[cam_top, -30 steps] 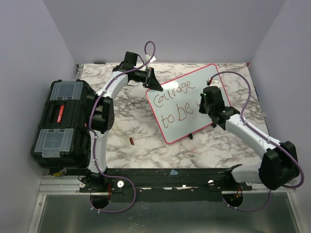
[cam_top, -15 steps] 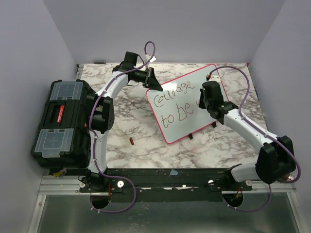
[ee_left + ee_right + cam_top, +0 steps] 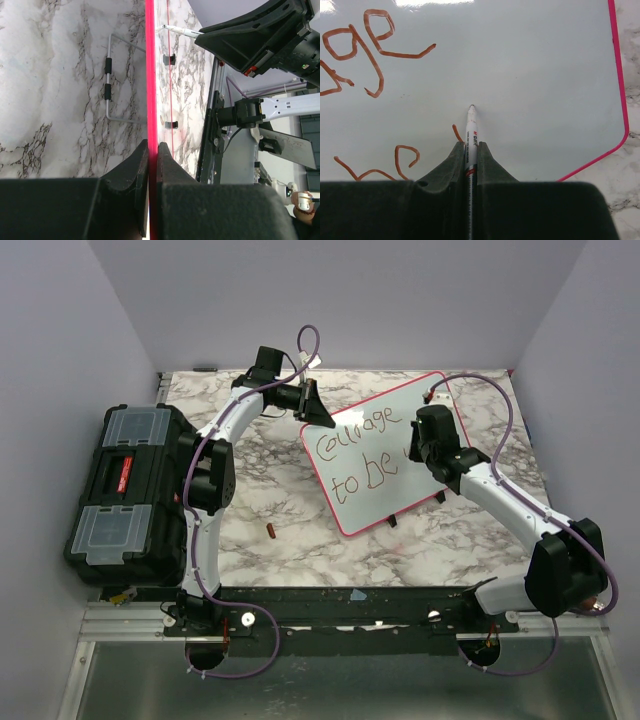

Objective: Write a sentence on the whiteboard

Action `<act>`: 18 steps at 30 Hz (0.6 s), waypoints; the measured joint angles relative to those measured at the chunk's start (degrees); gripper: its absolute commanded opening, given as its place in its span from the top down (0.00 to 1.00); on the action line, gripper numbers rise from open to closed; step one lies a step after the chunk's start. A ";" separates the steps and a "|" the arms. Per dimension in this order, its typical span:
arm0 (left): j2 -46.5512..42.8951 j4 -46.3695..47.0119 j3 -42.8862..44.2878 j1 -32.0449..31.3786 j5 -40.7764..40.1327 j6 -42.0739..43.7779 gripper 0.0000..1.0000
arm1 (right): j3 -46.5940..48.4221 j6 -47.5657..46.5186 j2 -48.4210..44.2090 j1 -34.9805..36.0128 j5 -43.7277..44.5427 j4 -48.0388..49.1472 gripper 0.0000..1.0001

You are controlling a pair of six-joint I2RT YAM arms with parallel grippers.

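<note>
The whiteboard [image 3: 400, 420], white with a pink-red rim, stands tilted on the marble table. The sentence [image 3: 358, 455] reads "Courage to be" in two brown lines. My left gripper [image 3: 318, 412] is shut on the board's upper-left rim; in the left wrist view that rim [image 3: 150, 75] runs edge-on between the closed fingers of the left gripper [image 3: 152, 147]. My right gripper [image 3: 471, 147] is shut on a white marker [image 3: 471, 131]. The marker's tip is at the board face, just right of a short stroke [image 3: 455, 132] after "be".
A black toolbox [image 3: 130, 490] sits at the table's left edge. A small brown-red cap [image 3: 270, 531] lies on the marble near the front. The board's wire stand [image 3: 111, 82] props it from behind. Grey walls close in the sides and back.
The right arm has shifted a little toward the far side, carrying the marker slightly up the board. The left gripper and the board have not moved.
</note>
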 measured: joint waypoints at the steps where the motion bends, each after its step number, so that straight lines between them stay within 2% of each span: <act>1: 0.00 0.00 0.00 0.00 0.00 0.00 1.00 | 0.00 0.00 0.00 0.00 0.00 -0.02 0.99; 18: 0.00 -0.02 -0.02 0.00 -0.02 -0.02 1.00 | -2.03 0.04 -1.49 0.00 -1.92 -0.55 0.99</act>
